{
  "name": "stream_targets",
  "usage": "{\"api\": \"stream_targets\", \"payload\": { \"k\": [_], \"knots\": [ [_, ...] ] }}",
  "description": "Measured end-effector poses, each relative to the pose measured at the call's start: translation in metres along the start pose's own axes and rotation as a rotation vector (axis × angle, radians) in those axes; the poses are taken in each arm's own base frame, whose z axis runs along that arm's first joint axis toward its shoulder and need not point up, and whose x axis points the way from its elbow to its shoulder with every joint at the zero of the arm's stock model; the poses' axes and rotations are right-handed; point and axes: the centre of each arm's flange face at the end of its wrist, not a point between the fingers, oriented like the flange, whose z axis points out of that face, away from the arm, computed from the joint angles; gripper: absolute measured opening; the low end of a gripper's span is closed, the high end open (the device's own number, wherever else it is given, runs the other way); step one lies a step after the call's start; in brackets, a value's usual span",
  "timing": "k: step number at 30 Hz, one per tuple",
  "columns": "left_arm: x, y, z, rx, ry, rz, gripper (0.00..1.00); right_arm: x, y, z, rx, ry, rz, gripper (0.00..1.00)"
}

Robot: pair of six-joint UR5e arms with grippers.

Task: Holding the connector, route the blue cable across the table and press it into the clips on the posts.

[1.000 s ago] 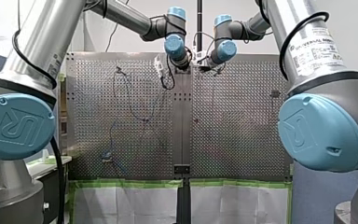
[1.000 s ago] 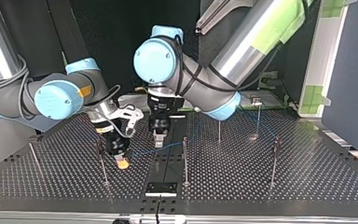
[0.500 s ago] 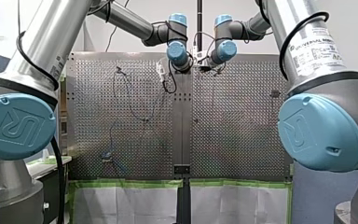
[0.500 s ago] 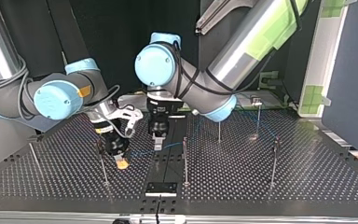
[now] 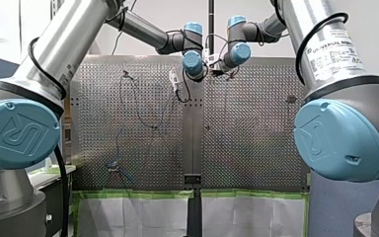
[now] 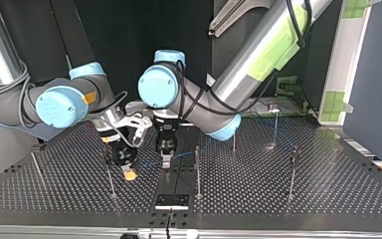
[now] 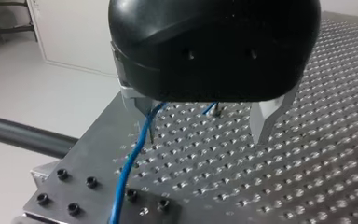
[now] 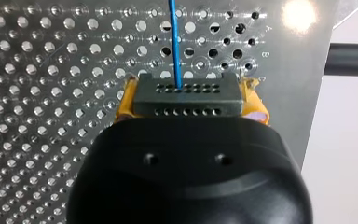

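Note:
In the right wrist view my right gripper (image 8: 189, 105) is shut on the dark connector (image 8: 186, 88) between its yellow pads. The blue cable (image 8: 173, 42) leaves the connector and runs ahead over the perforated table. In the top view my right gripper (image 6: 129, 173) hangs low beside a post (image 6: 110, 174). My left gripper (image 6: 166, 162) is just to its right, above the blue cable (image 6: 184, 155). In the left wrist view my left gripper (image 7: 200, 133) is open. The blue cable (image 7: 133, 158) passes close by one metal finger, and the other finger (image 7: 265, 119) stands apart from it.
Several thin posts stand on the table: one near the centre (image 6: 197, 172), one to the right (image 6: 292, 174), others behind (image 6: 276, 124) and at the far left (image 6: 36, 169). A black plate (image 6: 171, 200) sits at the near edge. Both arms crowd the middle.
My left arm has swung toward the top view's left, bringing its gripper closer to my right gripper. My right arm and the connector have stayed put.

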Motion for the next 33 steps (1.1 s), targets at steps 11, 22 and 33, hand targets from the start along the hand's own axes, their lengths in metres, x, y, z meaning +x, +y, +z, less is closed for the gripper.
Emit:
{"api": "stream_targets", "payload": {
  "k": [11,22,33],
  "knots": [
    [0.009,0.002,0.025,-0.049,0.014,0.032,1.0,0.0,0.0,0.0,0.003,-0.001,0.001,0.0],
    [0.004,0.012,0.033,-0.096,-0.007,0.033,1.0,0.0,0.0,0.0,0.001,0.001,0.001,0.0],
    [-0.002,0.016,0.041,-0.116,-0.057,0.009,1.0,-0.001,0.001,0.001,0.0,0.0,0.003,0.0]
  ]
}}
